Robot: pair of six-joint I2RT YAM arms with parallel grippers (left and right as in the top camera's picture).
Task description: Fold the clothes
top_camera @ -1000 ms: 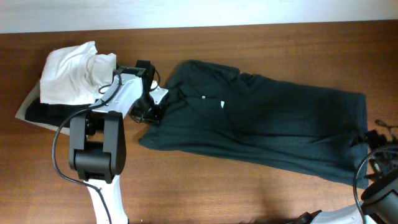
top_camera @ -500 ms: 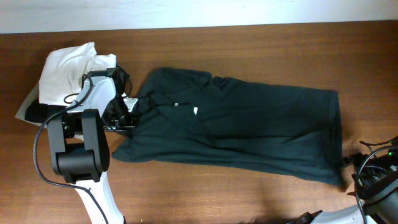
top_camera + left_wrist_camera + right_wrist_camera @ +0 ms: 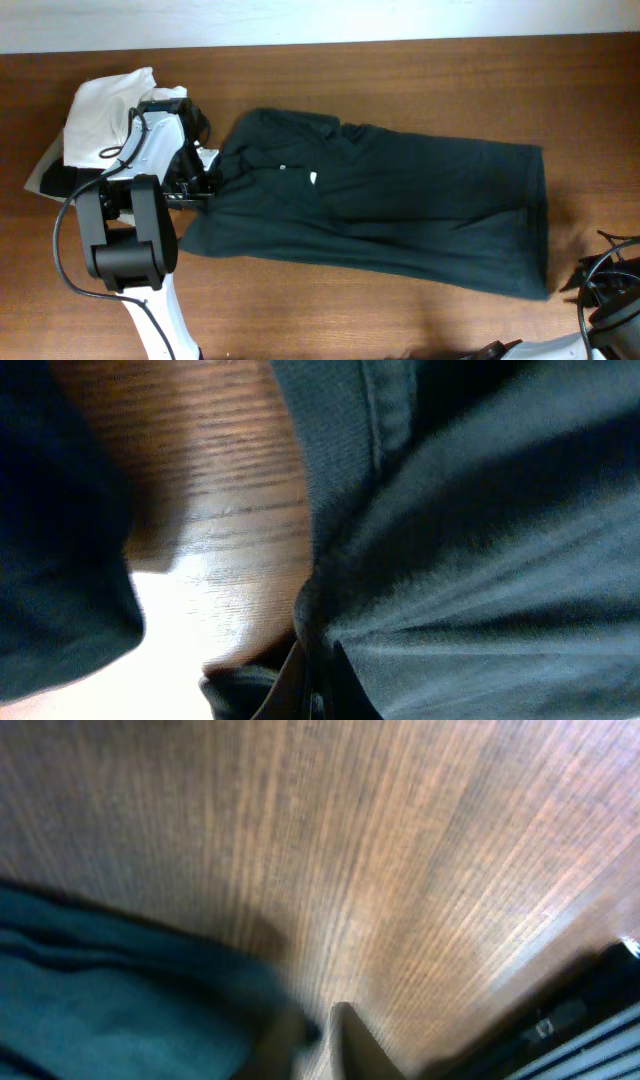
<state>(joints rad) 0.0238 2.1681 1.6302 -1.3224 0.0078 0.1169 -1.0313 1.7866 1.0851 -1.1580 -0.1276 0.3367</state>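
A dark teal T-shirt (image 3: 400, 220) lies spread across a brown wooden table (image 3: 400, 70), running from my left side toward my right. It is rumpled, with soft folds along its length. Two small white marks show near its left end, too small to read.

My left gripper (image 3: 205, 185) sits at the left edge of the T-shirt, low against the table. Its fingers are pressed together on a bunch of the dark fabric. In the left wrist view the cloth gathers into tight creases right at the fingertips at the bottom of the frame, and a hemmed edge runs up and away over the wood.

Just behind my left arm, at the far left of the table, a folded white garment (image 3: 100, 115) rests on a black cloth (image 3: 38, 172), near the T-shirt but not touching it.

My right gripper (image 3: 320, 1042) is at the near right corner of the table, apart from the T-shirt. The right wrist view is blurred. One dark finger shows over bare wood, with the T-shirt's edge off to the lower left and nothing between the fingers. These fingers are slightly apart.
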